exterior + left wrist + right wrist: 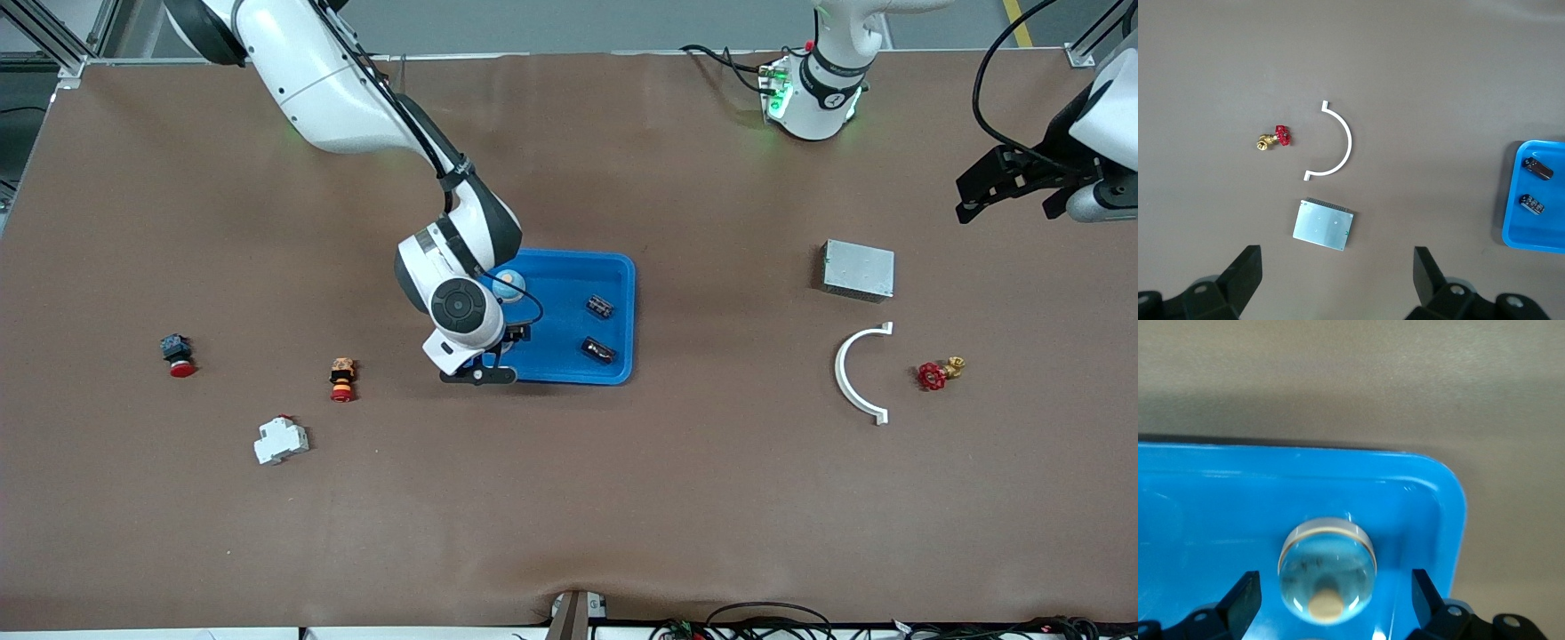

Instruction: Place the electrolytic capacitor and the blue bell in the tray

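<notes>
The blue tray [622,267] lies mid-table. The blue bell [509,284], a pale blue dome with a cream knob, rests in its corner toward the right arm's end, nearer the front camera. Two dark electrolytic capacitors [600,307] [598,349] lie in the tray toward the left arm's end. My right gripper [502,342] hangs over the tray, open. In the right wrist view its fingers [1245,600] stand wide on either side of the bell [1328,570], apart from it. My left gripper [1005,212] waits open in the air with nothing between its fingers [1245,273].
A grey metal box [858,269], a white arc piece [853,373] and a red-handled brass valve [935,373] lie toward the left arm's end. Two red push buttons [178,354] [342,380] and a white breaker [281,440] lie toward the right arm's end.
</notes>
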`<move>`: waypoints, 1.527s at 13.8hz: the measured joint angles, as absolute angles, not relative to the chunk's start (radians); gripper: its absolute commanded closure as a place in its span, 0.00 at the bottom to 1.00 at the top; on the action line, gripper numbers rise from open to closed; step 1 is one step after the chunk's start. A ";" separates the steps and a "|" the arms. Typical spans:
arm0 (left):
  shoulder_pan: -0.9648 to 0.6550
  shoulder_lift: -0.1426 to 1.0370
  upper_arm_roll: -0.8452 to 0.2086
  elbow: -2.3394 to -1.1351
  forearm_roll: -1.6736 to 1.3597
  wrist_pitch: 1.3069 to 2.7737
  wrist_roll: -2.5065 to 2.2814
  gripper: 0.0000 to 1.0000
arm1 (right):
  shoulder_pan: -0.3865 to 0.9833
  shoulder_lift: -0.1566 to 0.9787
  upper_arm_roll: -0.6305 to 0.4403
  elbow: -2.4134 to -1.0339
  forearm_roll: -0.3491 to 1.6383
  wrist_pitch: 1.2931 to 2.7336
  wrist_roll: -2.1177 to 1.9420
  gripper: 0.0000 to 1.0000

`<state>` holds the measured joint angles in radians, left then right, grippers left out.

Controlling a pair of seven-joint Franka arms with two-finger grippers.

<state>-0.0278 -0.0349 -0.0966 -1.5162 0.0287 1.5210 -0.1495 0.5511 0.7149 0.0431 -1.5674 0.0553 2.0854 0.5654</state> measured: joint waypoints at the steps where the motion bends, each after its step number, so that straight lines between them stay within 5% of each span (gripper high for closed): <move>1: -0.028 -0.035 -0.097 -1.517 0.029 1.520 -0.149 0.00 | 0.551 0.690 0.043 -1.560 0.055 2.041 0.565 0.00; 8: -0.027 -0.037 -0.097 -1.520 0.029 1.518 -0.149 0.00 | 0.490 0.331 0.027 -1.540 0.055 1.599 0.453 0.00; 12: -0.027 -0.037 -0.098 -1.520 0.029 1.517 -0.149 0.00 | 0.338 0.168 0.017 -1.545 0.051 1.478 0.290 0.00; 21: -0.030 -0.037 -0.104 -1.520 0.029 1.517 -0.177 0.00 | 0.004 0.112 0.012 -1.559 0.013 1.460 -0.019 0.00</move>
<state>-0.0301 -0.0372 -0.1044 -1.5201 0.0287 1.5173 -0.1774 0.0041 0.1123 0.0123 -1.5585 0.0133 1.4602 -0.0193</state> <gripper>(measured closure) 0.000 0.000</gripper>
